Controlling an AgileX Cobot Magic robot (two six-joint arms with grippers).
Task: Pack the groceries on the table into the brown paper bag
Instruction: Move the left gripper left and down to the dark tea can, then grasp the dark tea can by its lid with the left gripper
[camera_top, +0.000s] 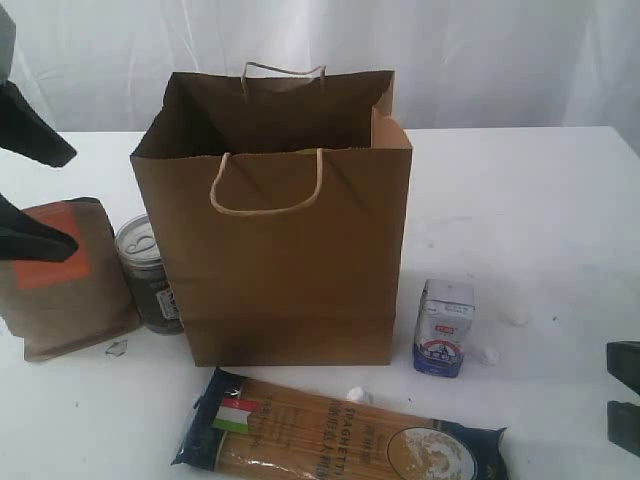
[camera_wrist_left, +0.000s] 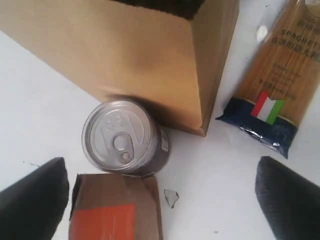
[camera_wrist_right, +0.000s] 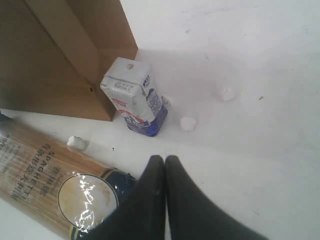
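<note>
The brown paper bag (camera_top: 280, 250) stands open and upright mid-table. Left of it stand a brown pouch with an orange label (camera_top: 70, 290) and a dark can (camera_top: 148, 275), touching each other. My left gripper (camera_wrist_left: 160, 205) hovers above them, open wide and holding nothing; the pouch (camera_wrist_left: 115, 210) lies below, near one finger (camera_wrist_left: 32, 200). A small white-blue carton (camera_top: 443, 327) stands right of the bag. The long spaghetti packet (camera_top: 340, 440) lies flat in front. My right gripper (camera_wrist_right: 165, 160) is shut and empty, above the table near the packet's end (camera_wrist_right: 45, 175).
Small white crumbs (camera_wrist_right: 187, 123) lie on the white table (camera_top: 540, 200) around the carton (camera_wrist_right: 135, 97). A tiny clear scrap (camera_wrist_left: 171, 197) lies beside the pouch. The can (camera_wrist_left: 122, 137) rests against the bag's side (camera_wrist_left: 140, 55).
</note>
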